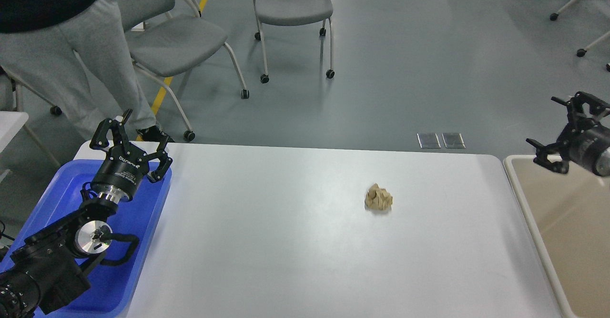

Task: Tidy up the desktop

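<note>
The white desktop (286, 241) fills the middle of the head view. A crumpled tan paper ball (379, 198) lies on it, right of centre. My left gripper (133, 139) is open and empty, raised over the far end of the blue tray (143, 222) at the desktop's left edge. My right gripper (555, 125) is open and empty, up in the air over the far left corner of the beige bin (562, 222), well to the right of the paper ball and above it.
A person in grey trousers (71, 60) stands just beyond the desktop's far left corner. Grey wheeled chairs (190, 36) stand on the floor behind the desktop. A small white table corner (9, 122) shows at the left edge.
</note>
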Motion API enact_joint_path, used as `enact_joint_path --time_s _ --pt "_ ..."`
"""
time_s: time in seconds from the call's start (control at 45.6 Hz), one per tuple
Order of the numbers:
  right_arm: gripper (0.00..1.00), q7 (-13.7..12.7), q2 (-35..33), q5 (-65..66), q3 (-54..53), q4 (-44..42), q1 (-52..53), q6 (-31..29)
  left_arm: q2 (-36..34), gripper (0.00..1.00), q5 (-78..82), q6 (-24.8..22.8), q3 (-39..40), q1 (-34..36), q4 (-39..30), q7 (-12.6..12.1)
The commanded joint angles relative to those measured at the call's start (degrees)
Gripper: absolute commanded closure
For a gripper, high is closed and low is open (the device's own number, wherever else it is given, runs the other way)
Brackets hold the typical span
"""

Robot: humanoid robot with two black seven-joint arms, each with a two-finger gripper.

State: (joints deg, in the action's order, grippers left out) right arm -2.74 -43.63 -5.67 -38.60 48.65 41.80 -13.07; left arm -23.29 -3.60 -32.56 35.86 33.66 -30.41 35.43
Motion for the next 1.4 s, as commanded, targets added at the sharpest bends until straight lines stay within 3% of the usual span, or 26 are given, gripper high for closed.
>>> enact_joint_path --time_s 0.0,0.197,0.373,0.657,1.052,1.38 --pt "0.00 0.02 6.18 -0.13 -10.09 7.86 -2.33 -3.00 0.00 0.02 -0.01 0.04 0.00 0.00 0.00 -0.01" --pt "0.00 0.11 10.23 -0.22 -10.53 6.98 -3.30 -10.56 0.00 0.02 -0.01 -0.04 0.00 0.00 0.00 0.08" --pt "0.00 0.20 13.56 -0.31 -10.62 5.23 -5.23 -12.50 0.00 0.02 -0.01 -0.04 0.00 0.00 0.00 0.08" --pt "0.00 0.20 20.95 -0.31 -10.53 -6.63 -5.85 -16.81 0.00 0.02 -0.01 -0.04 0.00 0.00 0.00 0.08" --pt "0.00 0.20 26.58 -0.31 -10.62 -10.68 -8.22 -18.91 0.00 0.02 -0.01 -0.04 0.00 0.00 0.00 0.08" --pt "0.00 3.01 26.67 -0.31 -10.70 -10.68 -9.28 -19.71 0.00 0.02 -0.01 -0.04 0.00 0.00 0.00 0.08"
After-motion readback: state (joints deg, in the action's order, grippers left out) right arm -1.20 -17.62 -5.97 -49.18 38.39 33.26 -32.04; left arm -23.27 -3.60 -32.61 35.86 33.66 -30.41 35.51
